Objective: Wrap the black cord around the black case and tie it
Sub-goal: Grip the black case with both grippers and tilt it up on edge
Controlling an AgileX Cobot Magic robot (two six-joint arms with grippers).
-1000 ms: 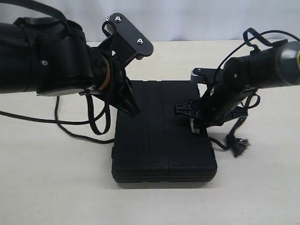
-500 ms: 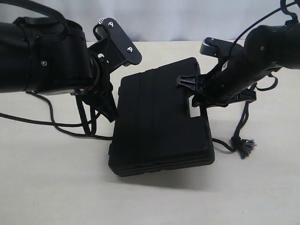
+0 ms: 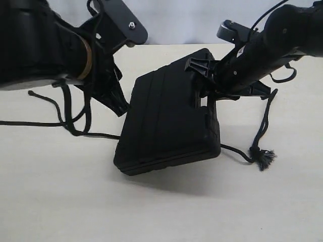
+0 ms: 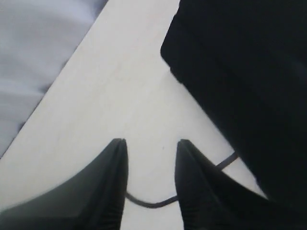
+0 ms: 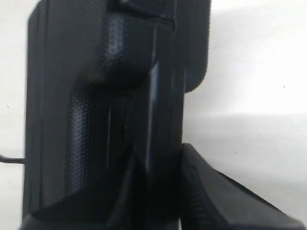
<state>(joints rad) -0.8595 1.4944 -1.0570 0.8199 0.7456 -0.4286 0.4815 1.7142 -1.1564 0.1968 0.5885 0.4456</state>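
Wrapping: right claw [image 5: 163, 191] clamps the tilted black case [image 3: 166, 126]; left claw [image 4: 149, 182] gapes empty, the black cord [image 4: 148, 203] on the table well below its tips

The case [image 3: 166, 121], flat before, now tilts, its right side raised. The right gripper [image 3: 204, 95] has risen with it; the left gripper [image 3: 120, 105] lifted too.

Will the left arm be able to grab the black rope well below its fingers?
Probably yes. The left gripper is open, and the black cord runs across the table well below its jaws. The black case sits to one side, not covering that stretch.
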